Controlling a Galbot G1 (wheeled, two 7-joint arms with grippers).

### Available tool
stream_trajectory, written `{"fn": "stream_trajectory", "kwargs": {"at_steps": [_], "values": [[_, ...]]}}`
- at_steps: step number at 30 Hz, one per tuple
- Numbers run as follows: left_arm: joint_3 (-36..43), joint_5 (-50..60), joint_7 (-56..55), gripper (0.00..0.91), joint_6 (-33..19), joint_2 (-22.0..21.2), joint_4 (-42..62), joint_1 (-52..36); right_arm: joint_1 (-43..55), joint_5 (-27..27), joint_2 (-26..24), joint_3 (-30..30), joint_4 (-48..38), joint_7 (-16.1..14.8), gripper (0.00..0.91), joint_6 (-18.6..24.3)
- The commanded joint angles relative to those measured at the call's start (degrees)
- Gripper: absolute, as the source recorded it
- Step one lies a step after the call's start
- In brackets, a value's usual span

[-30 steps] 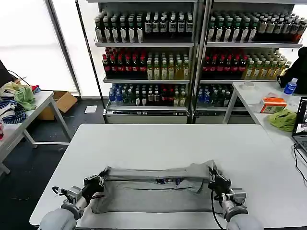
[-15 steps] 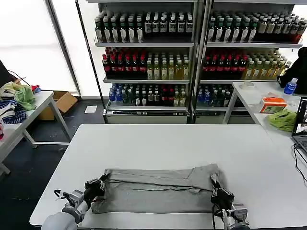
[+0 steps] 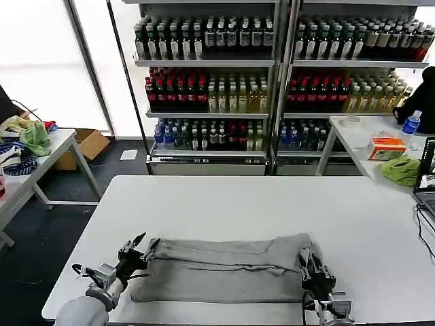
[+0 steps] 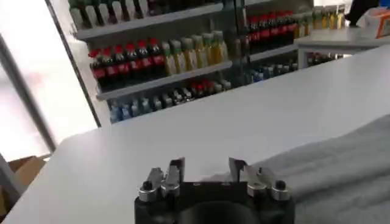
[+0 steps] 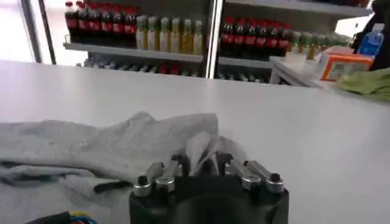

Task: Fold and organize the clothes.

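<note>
overhead, both hands sit open: left hand (image 3: 141, 242) beside shirt (image 3: 224, 268), right hand (image 3: 309, 259) over it.

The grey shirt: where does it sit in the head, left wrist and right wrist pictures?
Head view: grey shirt folded flat at the table's near edge, between both grippers.
Left wrist view: its grey edge beside the open left gripper.
Right wrist view: bunched just ahead of the right gripper.
Shared landmark: the drink shelves behind.

Bare table (image 3: 238, 204) beyond shirt (image 3: 224, 268) (seemingly unobstructed)
</note>
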Motion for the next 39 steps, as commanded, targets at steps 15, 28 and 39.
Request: {"fn": "stream_trajectory", "kwargs": {"at_steps": [15,28,39], "values": [[-2.3,-3.1,-6.7,0.907,4.4,-15.3,-2.3,4.0,3.2,8.5,-8.4,4.1,8.0,4.2,0.907,-0.4],[-3.1,-2.1,-6.6,0.907,4.2,-16.4,-0.4,5.0,3.2,9.2,-7.9,3.7,7.6,4.4,0.907,-0.5],[-2.7,-0.6,-5.5,0.010,3.6,-17.1,0.9,6.3,3.4,9.4,-8.0,3.7,7.3,4.4,0.907,-0.3]]}}
